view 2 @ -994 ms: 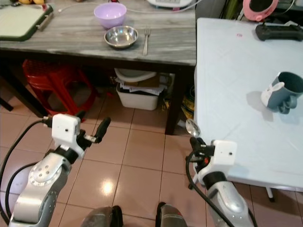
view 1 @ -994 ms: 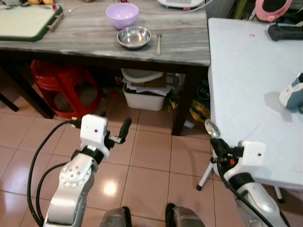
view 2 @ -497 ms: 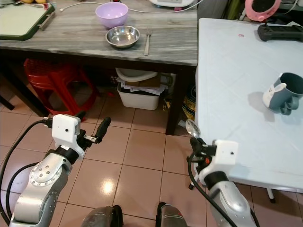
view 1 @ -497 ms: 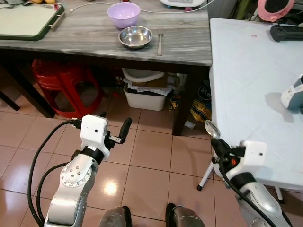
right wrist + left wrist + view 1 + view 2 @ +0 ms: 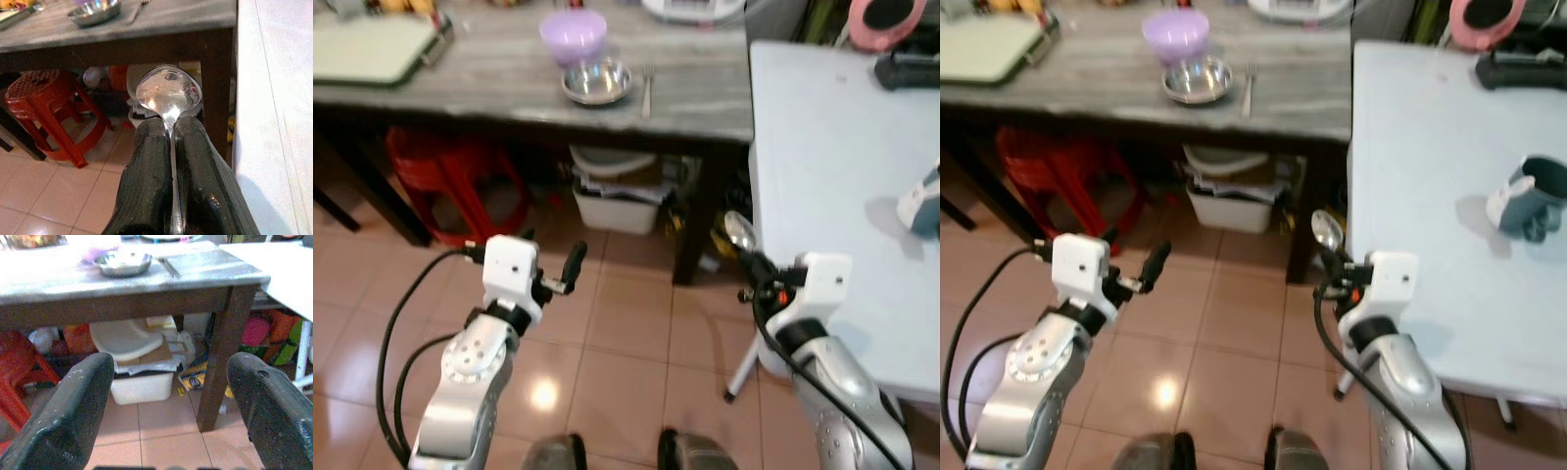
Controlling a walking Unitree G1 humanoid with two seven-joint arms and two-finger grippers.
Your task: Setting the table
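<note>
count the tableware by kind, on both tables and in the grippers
bowls: 2, a purple bowl and a steel bowl on the grey table
forks: 1, the fork beside the steel bowl
spoons: 1, the spoon clamped in the right gripper
mugs: 1, the blue-grey mug on the white table
total: 5

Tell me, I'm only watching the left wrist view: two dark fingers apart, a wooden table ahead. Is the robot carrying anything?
Observer: Yes. The right pincer is shut on a spoon, bowl end up.
Operator: I see a steel bowl up there. Anything else beside it?
Observer: A purple bowl stands just behind the steel bowl, and a fork lies to its right.
Operator: And that white surface at the edge?
Observer: A white table on the robot's right, with a grey-blue mug on it.
</note>
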